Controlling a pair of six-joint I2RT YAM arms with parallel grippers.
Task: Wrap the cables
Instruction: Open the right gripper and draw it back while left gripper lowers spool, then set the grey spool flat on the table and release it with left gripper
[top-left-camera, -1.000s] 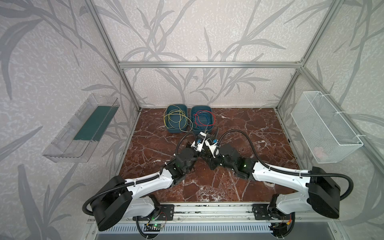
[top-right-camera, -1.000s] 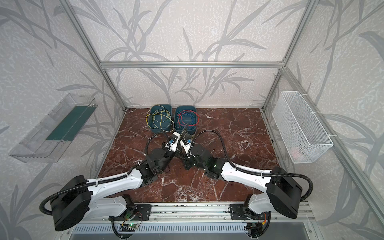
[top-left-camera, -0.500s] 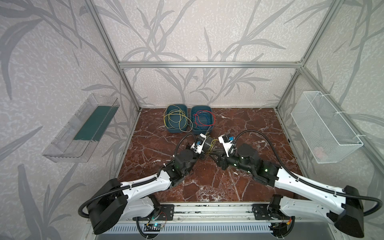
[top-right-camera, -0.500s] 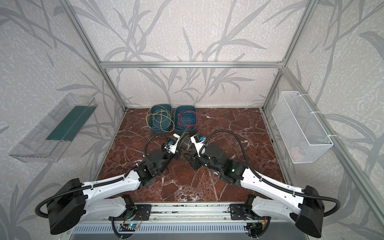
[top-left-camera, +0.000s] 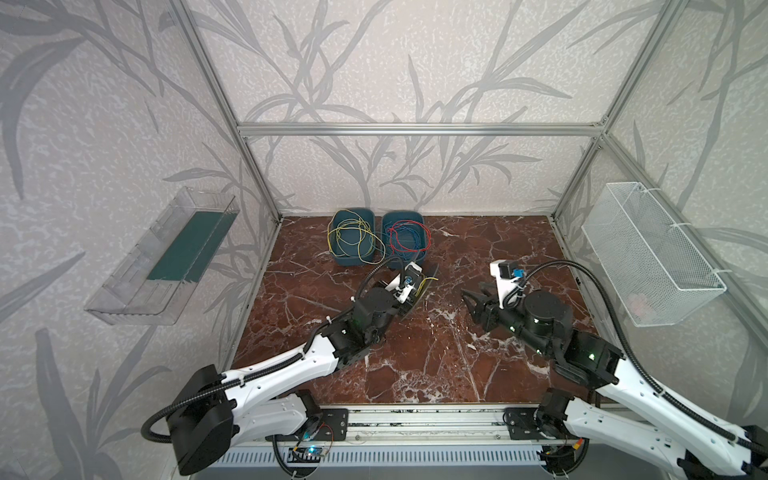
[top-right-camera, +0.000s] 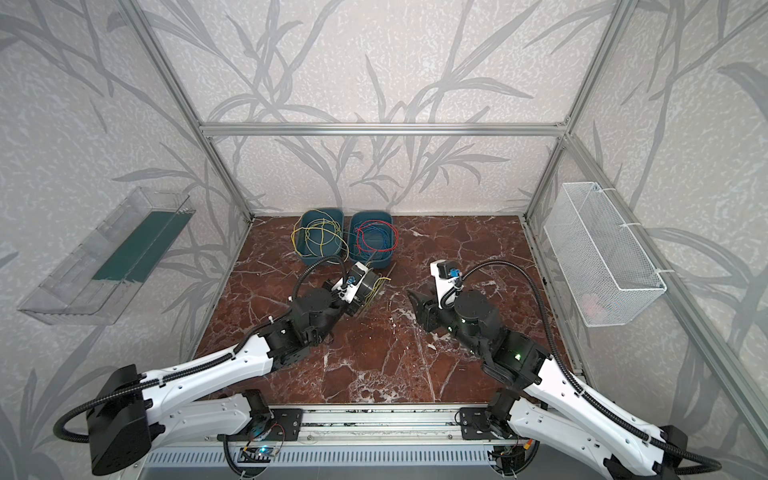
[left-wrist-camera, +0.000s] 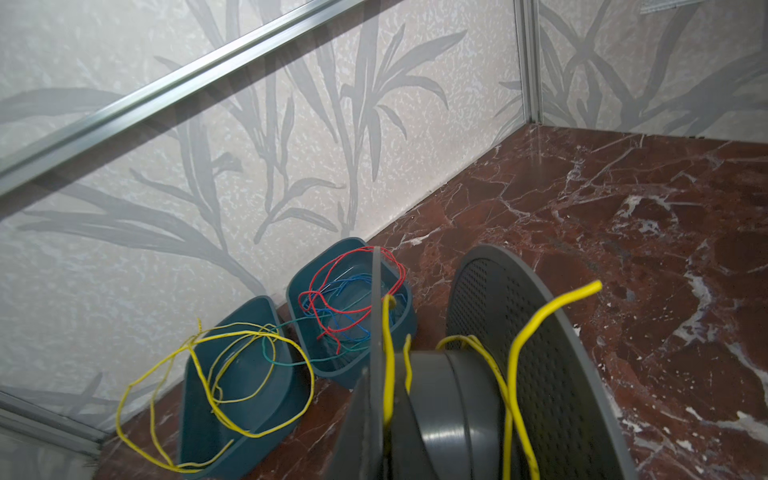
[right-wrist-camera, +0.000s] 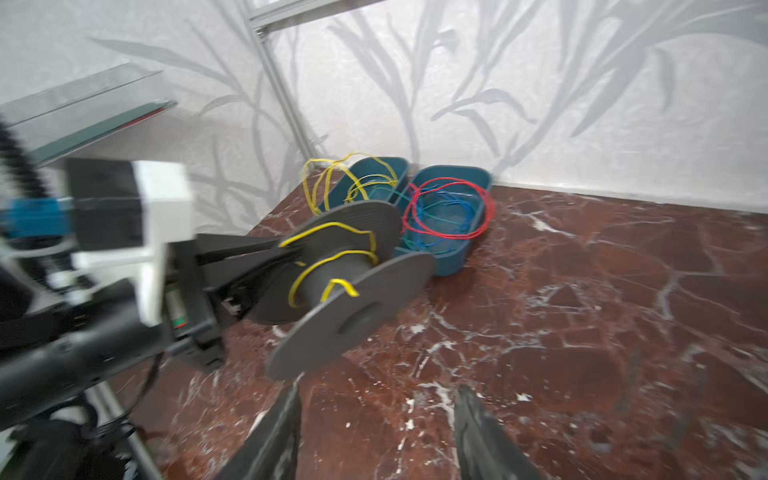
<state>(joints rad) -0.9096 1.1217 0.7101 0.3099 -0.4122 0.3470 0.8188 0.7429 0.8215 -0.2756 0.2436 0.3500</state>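
- Change since the earlier frame: right gripper (top-left-camera: 471, 291) has backed off the spool. It is now well apart from it, jaws parted and empty.
- Red-brown marble tabletop (top-left-camera: 436, 353): bare under the right jaws.
- Two teal plastic bins (top-left-camera: 353, 253), beyond the left jaws by the back wall. One holds loose thin yellow cables (top-left-camera: 349, 241) that spill over its rim; the other holds red and blue wires (top-left-camera: 409, 241).
- Grey perforated plastic spool (right-wrist-camera: 345, 266): left gripper (right-wrist-camera: 245, 266) is clamped on one flange and holds it off the table. The open side faces the right jaws.
- Yellow cable on the hub (right-wrist-camera: 328, 259): a few slack turns, with the free end (left-wrist-camera: 582, 289) sticking out past the flange.
- Risk: nothing pins that end, so the springy wire may uncoil and slip off the hub. A tilt of the spool could shed the turns.
- Risk: regrasping a thin, stiff end could miss or push it sideways.
- Writing: none legible. A small green-red mark on the left gripper body (right-wrist-camera: 178, 322) is too blurred to read.
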